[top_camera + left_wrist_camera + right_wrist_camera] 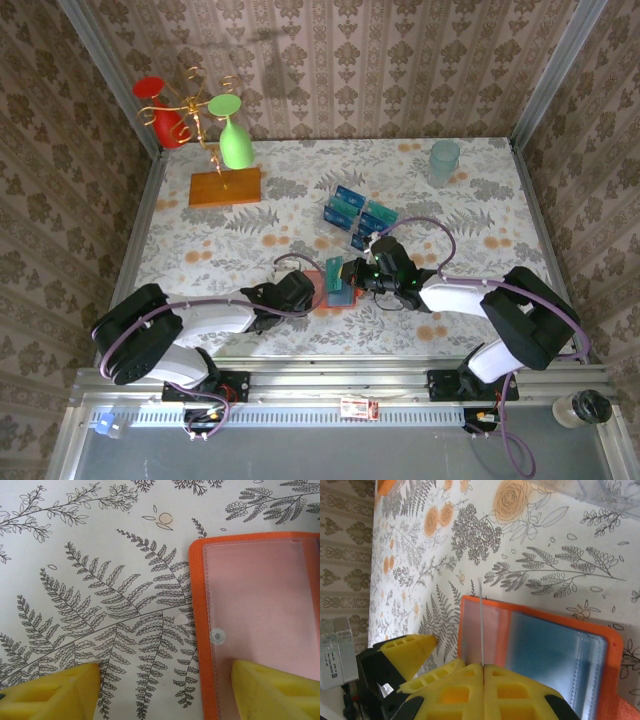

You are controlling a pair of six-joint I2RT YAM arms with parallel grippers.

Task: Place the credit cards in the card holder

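Note:
The orange-red card holder [322,297] lies open on the tablecloth near the front middle, with its clear pockets and grey-blue inside facing up [550,645]. My right gripper [483,667] is shut on a thin credit card [481,622], seen edge-on and standing over the holder's left leaf. From above that card looks teal [336,270]. My left gripper [165,692] is open. Its right finger [280,690] rests on the holder's clear pocket [260,605] and the other finger lies on the cloth. Several more blue and teal cards [357,212] lie behind.
A clear plastic tray holds the spare cards at mid-table. At the back left, an orange-brown wooden slab [225,186] carries a brass rack with a green glass [236,142] and a red glass [163,112]. A pale plastic cup [443,161] stands at the back right.

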